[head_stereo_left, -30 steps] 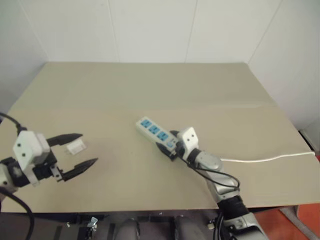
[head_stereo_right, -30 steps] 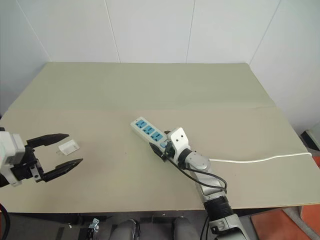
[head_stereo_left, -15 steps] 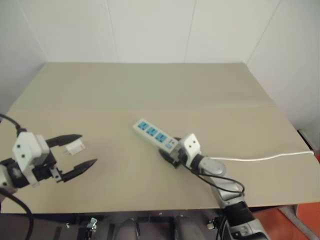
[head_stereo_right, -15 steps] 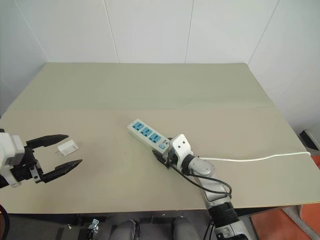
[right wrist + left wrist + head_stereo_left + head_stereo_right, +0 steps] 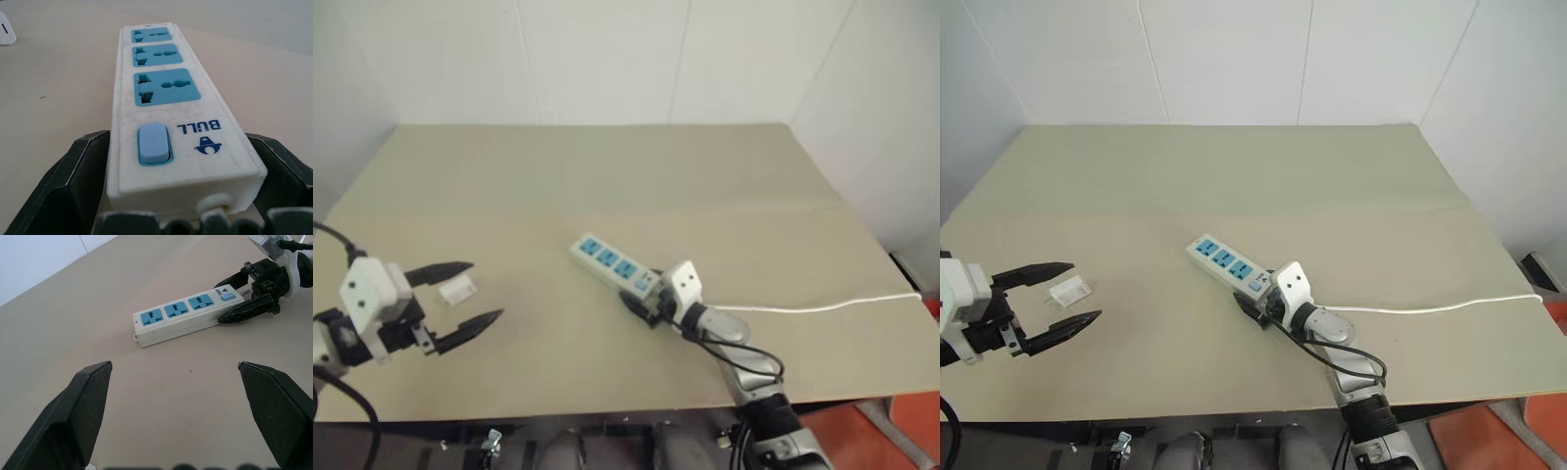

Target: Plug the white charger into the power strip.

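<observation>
The right claw point(image 5: 181, 215) straddles the strip point(image 5: 615, 266) at its switch end, jaws wide, seemingly not clamped. The left claw point(image 5: 470, 294) gapes over the charger point(image 5: 457, 289), which lies ungrasped on the surface point(image 5: 607, 176). Pickup and plugging remain.

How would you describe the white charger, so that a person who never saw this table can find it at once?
Start at the beige table and go to the side where the left gripper hovers with its black fingers spread. The white charger lies flat on the table there. It is a small plain white block, far shorter than the power strip, with no blue sockets.

Soft even light, faint shadows
</observation>
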Robot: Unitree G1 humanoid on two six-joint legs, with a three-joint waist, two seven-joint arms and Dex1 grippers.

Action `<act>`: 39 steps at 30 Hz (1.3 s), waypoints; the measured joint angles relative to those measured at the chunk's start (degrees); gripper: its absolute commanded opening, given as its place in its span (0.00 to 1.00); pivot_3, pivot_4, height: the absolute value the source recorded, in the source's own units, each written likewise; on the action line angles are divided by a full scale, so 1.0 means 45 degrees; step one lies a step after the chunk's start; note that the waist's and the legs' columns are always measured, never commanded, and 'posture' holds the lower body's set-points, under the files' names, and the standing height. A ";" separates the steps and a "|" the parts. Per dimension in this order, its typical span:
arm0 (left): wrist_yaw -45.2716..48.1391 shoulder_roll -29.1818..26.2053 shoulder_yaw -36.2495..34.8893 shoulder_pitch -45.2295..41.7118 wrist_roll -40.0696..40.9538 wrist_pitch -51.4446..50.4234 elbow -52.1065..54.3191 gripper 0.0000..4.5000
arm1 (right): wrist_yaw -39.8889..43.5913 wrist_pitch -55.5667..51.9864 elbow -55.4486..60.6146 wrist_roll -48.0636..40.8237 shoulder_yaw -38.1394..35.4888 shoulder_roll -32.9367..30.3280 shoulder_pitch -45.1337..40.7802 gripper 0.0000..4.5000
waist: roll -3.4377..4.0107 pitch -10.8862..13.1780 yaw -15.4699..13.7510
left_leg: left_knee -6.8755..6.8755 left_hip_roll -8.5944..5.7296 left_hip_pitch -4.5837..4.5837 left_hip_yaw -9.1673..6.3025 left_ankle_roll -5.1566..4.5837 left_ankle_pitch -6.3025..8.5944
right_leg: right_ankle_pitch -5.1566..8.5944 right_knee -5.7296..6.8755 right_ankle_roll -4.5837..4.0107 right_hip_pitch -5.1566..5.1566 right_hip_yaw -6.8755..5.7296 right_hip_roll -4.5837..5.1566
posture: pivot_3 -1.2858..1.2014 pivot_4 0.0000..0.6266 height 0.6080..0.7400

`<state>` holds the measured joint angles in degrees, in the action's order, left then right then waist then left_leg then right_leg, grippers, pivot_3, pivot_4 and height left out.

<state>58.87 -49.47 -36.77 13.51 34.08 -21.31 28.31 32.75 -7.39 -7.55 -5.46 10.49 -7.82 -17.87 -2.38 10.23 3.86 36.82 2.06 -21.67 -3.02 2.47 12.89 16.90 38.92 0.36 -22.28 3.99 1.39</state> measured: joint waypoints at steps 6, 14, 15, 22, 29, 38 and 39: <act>0.0011 0.0002 -0.0007 0.0062 0.0001 0.0000 0.0006 1.00 | 0.0299 0.0866 -0.0972 -0.0060 0.0010 0.0143 -0.0267 0.99 | -0.0027 -0.0020 0.0085 | -0.0013 0.0032 0.0062 0.0014 0.0000 0.0000 | 0.0000 0.0005 -0.0001 0.0029 0.0015 -0.0029 | 0.52 0.24 1.00; 0.0014 0.0001 -0.0045 0.0090 0.0003 -0.0008 0.0024 1.00 | 0.0542 0.1342 -0.1634 -0.0059 0.0034 0.0145 -0.0497 0.86 | -0.0064 -0.0046 0.0077 | -0.0014 0.0098 0.0087 0.0042 0.0002 0.0001 | 0.0000 0.0003 -0.0001 0.0035 0.0035 -0.0087 | 0.52 0.24 1.00; 0.0013 0.0001 -0.0044 0.0089 0.0003 -0.0011 0.0025 1.00 | 0.0630 0.1348 -0.1694 -0.0049 0.0053 0.0128 -0.0554 0.80 | -0.0064 -0.0046 0.0077 | -0.0013 0.0113 0.0087 0.0044 0.0002 0.0001 | 0.0000 0.0000 -0.0001 0.0035 0.0041 -0.0107 | 0.52 0.24 1.00; -0.0003 0.0001 -0.0045 0.0089 0.0006 -0.0045 0.0055 1.00 | 0.0931 0.1753 -0.1976 0.0008 0.0133 0.0103 -0.0707 0.77 | -0.0063 -0.0045 0.0057 | -0.0022 0.0181 0.0096 0.0037 0.0007 0.0004 | 0.0010 -0.0001 -0.0017 0.0027 0.0042 -0.0188 | 0.52 0.24 1.00; 0.0108 -0.0193 -0.0042 -0.0010 0.0008 -0.0060 0.0014 1.00 | 0.2767 0.1911 -0.1932 -0.1159 -0.0183 -0.0523 -0.0775 0.77 | -0.0044 -0.0016 0.0008 | -0.0023 0.0177 0.0049 0.0037 0.0011 0.0007 | 0.0005 -0.0009 -0.0032 -0.0004 0.0036 -0.0184 | 0.52 0.24 1.00; 0.0451 -0.0616 0.0202 -0.0670 0.0005 -0.0053 -0.0430 1.00 | 0.7270 0.2323 -0.1281 -0.2334 0.0311 -0.2001 -0.1320 0.77 | 0.0060 0.0050 0.0056 | -0.0024 0.0179 -0.0135 0.0031 0.0013 0.0008 | -0.0036 0.0019 -0.0101 -0.0198 0.0029 -0.0193 | 0.52 0.24 1.00; 0.0464 -0.0616 0.0218 -0.0697 0.0004 -0.0052 -0.0454 1.00 | 0.7769 0.2639 -0.1448 -0.2307 0.0459 -0.2109 -0.1402 0.77 | 0.0061 0.0050 0.0055 | -0.0024 0.0179 -0.0134 0.0031 0.0013 0.0008 | -0.0036 0.0019 -0.0102 -0.0198 0.0028 -0.0193 | 0.52 0.24 1.00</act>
<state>60.95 -52.24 -35.79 10.37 34.09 -21.54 26.26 67.71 4.49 -14.06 -15.84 12.55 -17.31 -24.18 -2.11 10.46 4.11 36.71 2.87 -22.28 -2.88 2.52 12.92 16.74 39.00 -0.10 -23.17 4.12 0.52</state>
